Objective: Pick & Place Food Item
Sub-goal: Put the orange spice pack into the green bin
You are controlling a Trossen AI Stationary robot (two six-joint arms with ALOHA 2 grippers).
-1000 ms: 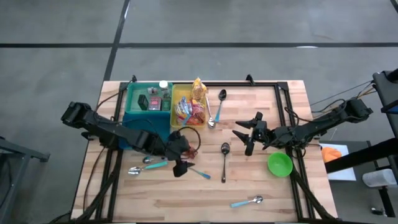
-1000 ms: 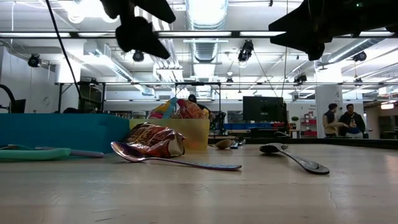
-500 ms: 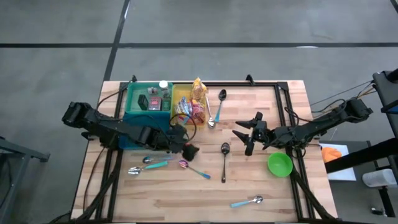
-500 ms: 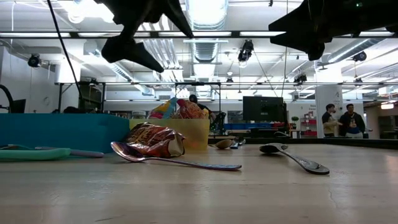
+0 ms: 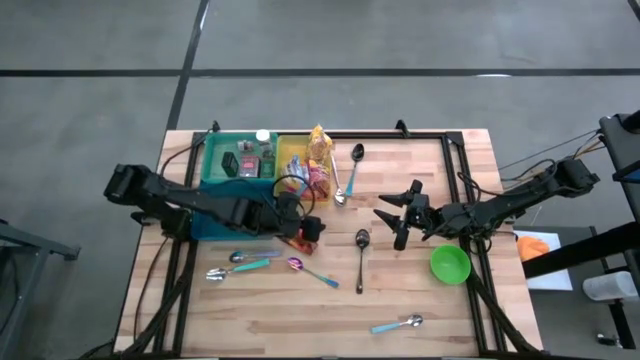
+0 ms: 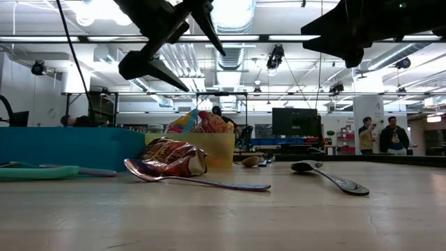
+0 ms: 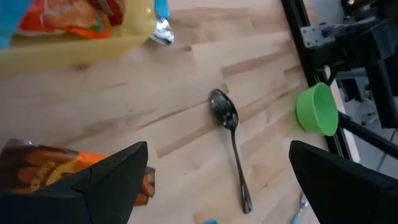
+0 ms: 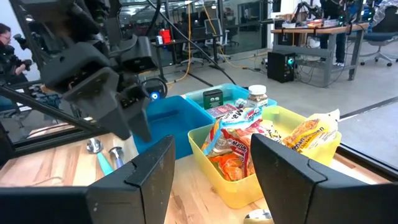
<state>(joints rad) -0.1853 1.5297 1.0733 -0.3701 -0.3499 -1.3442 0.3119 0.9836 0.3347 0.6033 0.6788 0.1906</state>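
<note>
A crumpled brown-and-orange snack packet [image 5: 316, 230] lies flat on the wooden table just in front of the yellow bin [image 5: 287, 152]. In the low view the packet [image 6: 174, 157] rests beside a spoon. My left gripper [image 5: 303, 227] hovers above the packet's right side, tilted downward, fingers wide open. In the left wrist view the packet [image 7: 37, 171] shows partly behind one finger [image 7: 106, 186]. In the low view this gripper [image 6: 178, 45] is well clear of the table. My right gripper [image 5: 398, 215] waits open over the table's middle right, holding nothing.
The yellow bin holds several snack packets [image 8: 236, 146]; a teal bin [image 5: 238, 160] stands to its left. Spoons lie scattered about: a dark one [image 5: 361, 255], a purple one [image 5: 300, 266], teal-handled ones [image 5: 240, 268]. A green bowl [image 5: 450, 263] sits at the right.
My left gripper has moved toward the table's far edge, up to the yellow bin, and rolled about its own axis, staying open. The snack packet, which has not moved, now shows beside it in the high view.
</note>
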